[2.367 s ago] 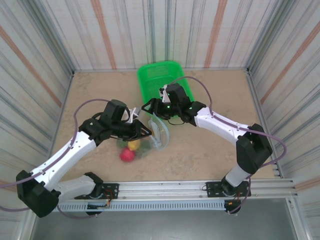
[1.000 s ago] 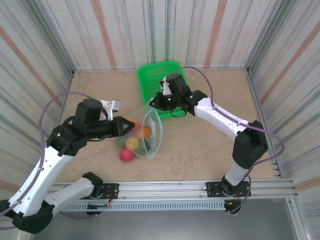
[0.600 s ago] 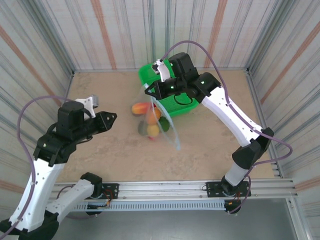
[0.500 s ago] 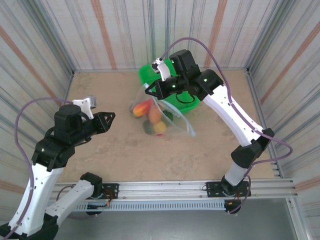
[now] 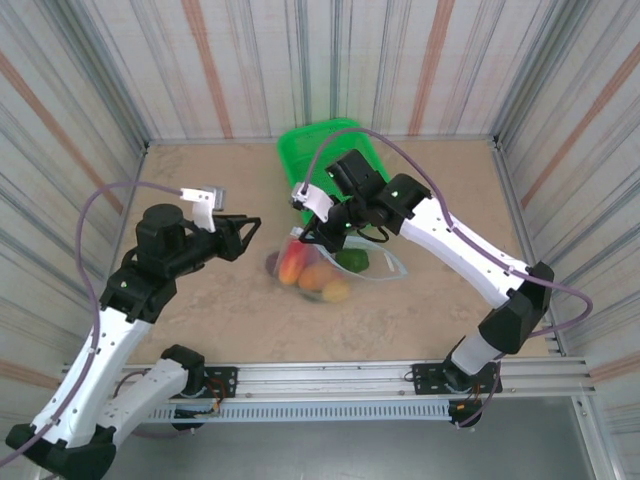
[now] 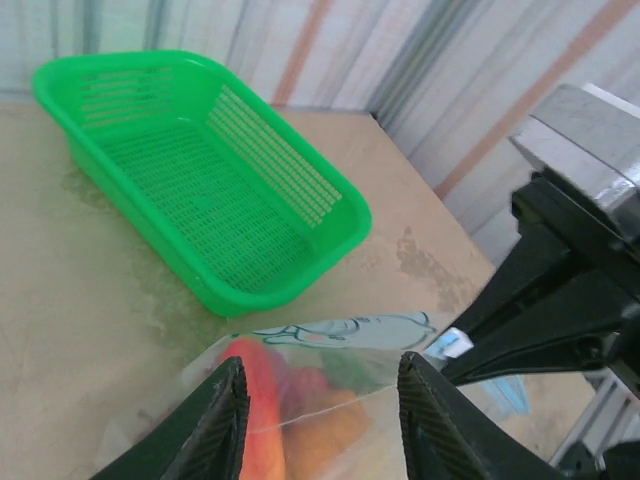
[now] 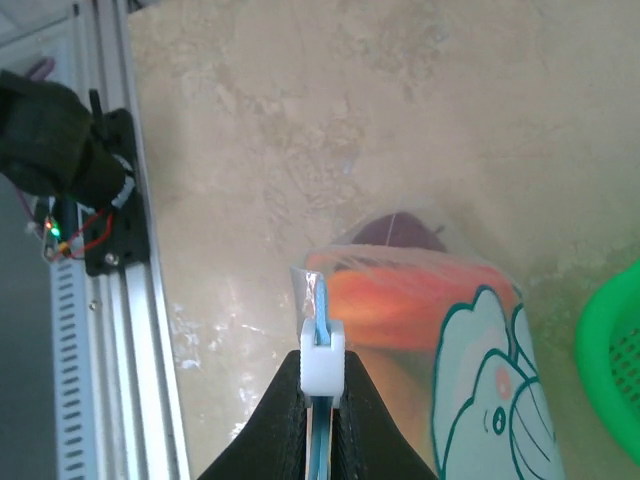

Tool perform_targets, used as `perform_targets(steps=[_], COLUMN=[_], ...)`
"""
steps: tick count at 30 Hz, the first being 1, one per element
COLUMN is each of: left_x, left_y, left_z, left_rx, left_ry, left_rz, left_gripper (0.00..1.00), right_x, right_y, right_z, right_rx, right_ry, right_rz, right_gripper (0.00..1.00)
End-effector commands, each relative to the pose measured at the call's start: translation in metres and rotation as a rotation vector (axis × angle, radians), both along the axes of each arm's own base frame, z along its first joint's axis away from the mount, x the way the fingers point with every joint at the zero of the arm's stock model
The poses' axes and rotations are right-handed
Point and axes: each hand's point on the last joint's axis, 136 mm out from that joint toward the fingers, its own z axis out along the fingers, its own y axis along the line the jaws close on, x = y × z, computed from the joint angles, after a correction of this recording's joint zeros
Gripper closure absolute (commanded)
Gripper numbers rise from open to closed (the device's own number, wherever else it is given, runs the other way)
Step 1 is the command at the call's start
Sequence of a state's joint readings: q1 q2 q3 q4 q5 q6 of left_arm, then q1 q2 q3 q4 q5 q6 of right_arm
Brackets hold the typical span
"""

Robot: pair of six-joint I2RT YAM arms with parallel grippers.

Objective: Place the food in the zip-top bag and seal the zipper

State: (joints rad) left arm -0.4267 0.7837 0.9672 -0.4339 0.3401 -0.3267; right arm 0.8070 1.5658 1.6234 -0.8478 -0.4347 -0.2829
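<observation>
My left gripper (image 5: 240, 230) hangs spread and empty beside the bag (image 5: 365, 272), which rests mid-table with the food (image 5: 315, 272) inside. My right gripper (image 5: 312, 233) pinches the zipper (image 7: 320, 300) end. The film looks floppy, slippery and fruit-heavy, so I'd hold the stiffer rim.

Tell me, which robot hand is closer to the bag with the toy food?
The right. The right gripper pinches the zip-top bag at its rim, while the left gripper hangs open to the bag's left, apart from it.
</observation>
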Motion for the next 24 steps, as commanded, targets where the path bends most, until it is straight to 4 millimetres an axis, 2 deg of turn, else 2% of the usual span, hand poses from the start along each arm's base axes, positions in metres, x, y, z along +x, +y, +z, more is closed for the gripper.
perform_targets(steps=[1, 4, 6, 11, 16, 21, 24], left_x=[-0.017, -0.029, -0.033, -0.03, -0.026, -0.035, -0.039], left_y=[-0.025, -0.043, -0.053, -0.062, -0.073, -0.084, -0.087], left_z=[0.023, 0.019, 0.019, 0.019, 0.006, 0.006, 0.008], left_rx=[0.042, 0.071, 0.062, 0.085, 0.1, 0.022, 0.031], left_ry=[-0.202, -0.266, -0.286, -0.377, -0.461, -0.431, -0.441], left_rz=[-0.196, -0.333, -0.409, -0.469, -0.545, -0.681, -0.72], left_gripper=[0.54, 0.52, 0.56, 0.57, 0.59, 0.71, 0.83], right_x=[-0.002, -0.012, -0.019, -0.024, -0.038, -0.032, -0.031], right_y=[-0.001, 0.0, -0.001, -0.002, 0.0, -0.004, -0.007], right_z=[0.037, 0.046, 0.049, 0.049, 0.049, 0.045, 0.049], right_rx=[0.09, 0.121, 0.139, 0.155, 0.201, 0.193, 0.211], right_ry=[-0.214, -0.255, -0.274, -0.295, -0.269, -0.264, -0.257], right_rz=[0.103, 0.176, 0.222, 0.271, 0.342, 0.326, 0.319], right_gripper=[1.0, 1.0, 1.0, 1.0, 1.0, 1.0, 1.0])
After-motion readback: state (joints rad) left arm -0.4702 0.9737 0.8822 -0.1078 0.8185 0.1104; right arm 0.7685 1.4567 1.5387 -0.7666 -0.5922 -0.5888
